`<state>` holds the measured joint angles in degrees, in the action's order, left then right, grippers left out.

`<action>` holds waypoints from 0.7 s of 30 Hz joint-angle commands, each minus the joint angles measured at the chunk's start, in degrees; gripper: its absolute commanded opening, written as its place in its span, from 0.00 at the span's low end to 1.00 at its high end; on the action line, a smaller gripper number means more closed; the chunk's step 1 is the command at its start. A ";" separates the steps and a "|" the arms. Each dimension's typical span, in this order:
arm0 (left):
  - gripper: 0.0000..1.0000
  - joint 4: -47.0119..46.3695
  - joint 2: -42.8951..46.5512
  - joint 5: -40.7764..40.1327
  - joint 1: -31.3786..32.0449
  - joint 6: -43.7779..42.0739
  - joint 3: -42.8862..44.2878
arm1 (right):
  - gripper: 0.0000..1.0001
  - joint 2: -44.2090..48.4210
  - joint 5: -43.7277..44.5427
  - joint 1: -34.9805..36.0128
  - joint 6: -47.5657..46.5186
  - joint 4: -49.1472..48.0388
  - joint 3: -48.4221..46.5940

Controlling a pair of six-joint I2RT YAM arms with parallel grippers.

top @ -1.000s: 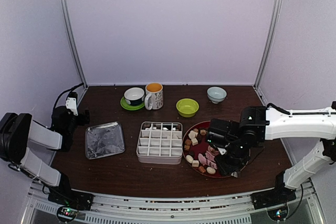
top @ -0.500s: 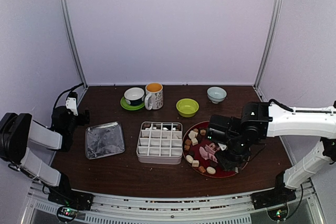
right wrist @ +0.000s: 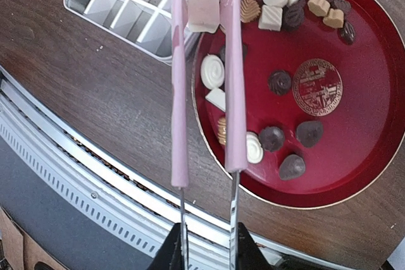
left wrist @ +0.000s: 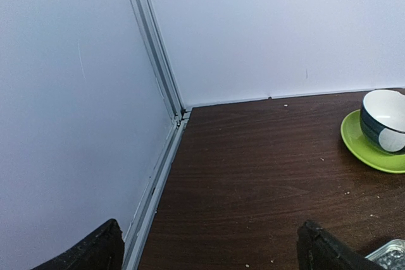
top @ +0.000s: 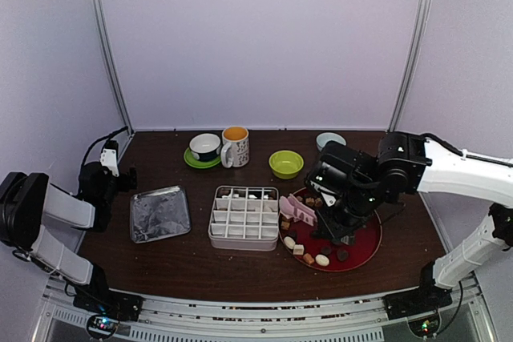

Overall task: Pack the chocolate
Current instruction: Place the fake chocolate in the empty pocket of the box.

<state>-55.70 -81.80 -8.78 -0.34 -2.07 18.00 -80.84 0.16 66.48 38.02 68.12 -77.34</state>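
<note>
One pale chocolate cube point(right wrist: 202, 6) sits pinched between the pink tongs point(right wrist: 235, 93), well ahead of the right gripper point(right wrist: 207, 248), whose narrow jaws squeeze the tong handles; tong tips and gripper fingers are cut off by the frame edges. Other chocolate pieces point(right wrist: 279, 81) lie on the red plate point(right wrist: 373, 124) ahead and right; the divided tray point(right wrist: 120, 4) stands ahead and left. Left gripper point(left wrist: 212, 254) gapes wide, holding nothing, only its dark fingertips showing

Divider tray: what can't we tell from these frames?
Top view: cells of the divider tray too small to count pieces; the right arm covers part of the red plate.
Right wrist: tray cut by the top edge; the pink tongs and their white cube hide part of it.
Left wrist: tray not in view.
</note>
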 commanded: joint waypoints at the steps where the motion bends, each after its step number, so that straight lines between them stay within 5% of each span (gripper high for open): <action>1: 0.98 -3.35 0.16 0.43 -0.45 -0.56 0.48 | 0.21 -3.66 0.30 0.22 -2.80 -3.05 -3.58; 21: 0.98 -3.29 0.15 0.48 -0.45 -0.54 0.46 | 0.28 -10.02 2.47 0.17 -4.39 -4.40 -6.46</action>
<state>-55.70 -81.80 -8.78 -0.34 -2.07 18.00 -90.15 0.30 66.48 34.17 64.62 -81.52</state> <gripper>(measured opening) 0.978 0.271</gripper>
